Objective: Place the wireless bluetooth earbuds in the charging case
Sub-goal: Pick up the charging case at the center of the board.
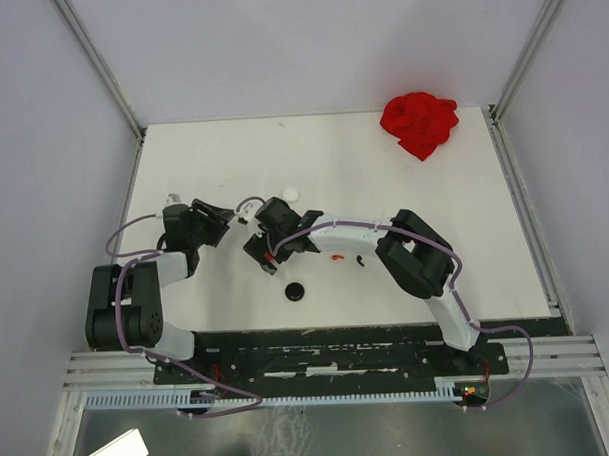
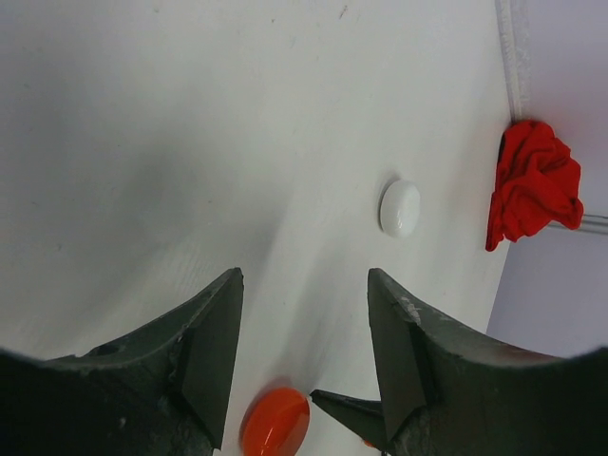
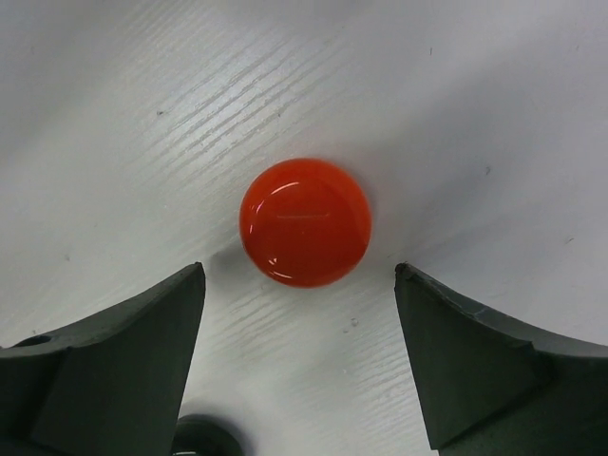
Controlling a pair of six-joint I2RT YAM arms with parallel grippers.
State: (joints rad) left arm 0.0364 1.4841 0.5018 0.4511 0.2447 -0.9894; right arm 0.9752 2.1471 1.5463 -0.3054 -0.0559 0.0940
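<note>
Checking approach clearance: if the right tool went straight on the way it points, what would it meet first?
The red disc, lying on the white table, centred ahead of the open right tool. It would likely meet the disc's top first, though the gap to it is unclear.

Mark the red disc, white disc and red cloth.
red disc [image 3: 304, 221], right wrist view, centre of its top.
white disc [image 2: 400, 208], left wrist view, centre of its top.
red cloth [image 1: 419, 122], top external view, middle of the heap.
</note>
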